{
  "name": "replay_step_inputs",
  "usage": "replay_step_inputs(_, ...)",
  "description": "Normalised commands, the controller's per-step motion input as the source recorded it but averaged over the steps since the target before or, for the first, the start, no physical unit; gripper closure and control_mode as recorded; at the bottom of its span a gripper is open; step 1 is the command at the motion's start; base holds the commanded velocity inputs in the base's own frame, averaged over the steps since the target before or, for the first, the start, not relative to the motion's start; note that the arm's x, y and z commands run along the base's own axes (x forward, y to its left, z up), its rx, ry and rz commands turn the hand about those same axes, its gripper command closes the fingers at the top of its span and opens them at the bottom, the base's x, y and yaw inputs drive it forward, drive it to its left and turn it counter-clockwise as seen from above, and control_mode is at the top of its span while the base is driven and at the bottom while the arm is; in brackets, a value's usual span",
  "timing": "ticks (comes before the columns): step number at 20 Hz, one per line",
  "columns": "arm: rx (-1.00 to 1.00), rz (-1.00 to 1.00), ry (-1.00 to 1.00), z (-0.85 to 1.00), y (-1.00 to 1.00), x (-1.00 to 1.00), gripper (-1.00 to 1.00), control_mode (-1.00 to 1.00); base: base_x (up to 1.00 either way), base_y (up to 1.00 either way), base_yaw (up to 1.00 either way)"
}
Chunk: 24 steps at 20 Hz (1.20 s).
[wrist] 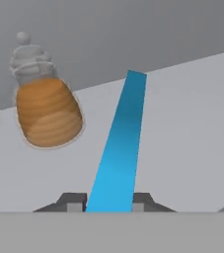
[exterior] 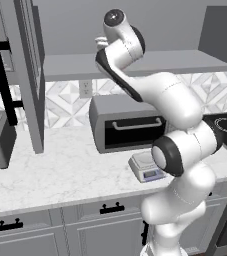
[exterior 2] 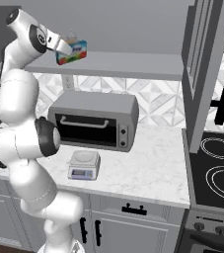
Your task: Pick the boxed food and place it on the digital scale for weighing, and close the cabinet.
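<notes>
Jaws clamp the thin edge of the boxed food [wrist: 118, 148] from both sides, up on the open cabinet [exterior 2: 202, 74] shelf beside an orange bottle [wrist: 47, 111]. Edge grip suits lifting it out. Digital scale [exterior 2: 84, 164] waits on the countertop [exterior 2: 153, 168] below.

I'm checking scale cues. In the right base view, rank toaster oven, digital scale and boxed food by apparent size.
1. toaster oven
2. digital scale
3. boxed food, similar to the scale; unsure.

arm [exterior: 175, 100]: glossy white rounded segments | joints: dark bands | end cap: dark disc
</notes>
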Motion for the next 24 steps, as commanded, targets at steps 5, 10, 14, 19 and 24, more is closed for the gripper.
replay_step_inputs(5, 0.01, 0.0, -0.04, 0.17, 0.21, -1.0, 1.0, -1.0, 0.0, 0.0, 0.0)
replay_step_inputs(10, 0.05, 0.0, 0.02, 0.43, 0.03, -1.0, 1.0, -1.0, 0.0, 0.0, 0.0)
replay_step_inputs(14, 0.0, 0.0, 0.12, 0.1, 0.0, -1.0, 1.0, -1.0, 0.0, 0.0, 0.0)
replay_step_inputs(19, 0.0, 0.07, 0.15, -0.1, -0.09, -1.0, 1.0, -1.0, 0.0, 0.0, 0.0)
replay_step_inputs(24, 0.0, 0.29, 0.09, -0.16, -0.51, -1.0, 1.0, -1.0, 0.0, 0.0, 0.0)
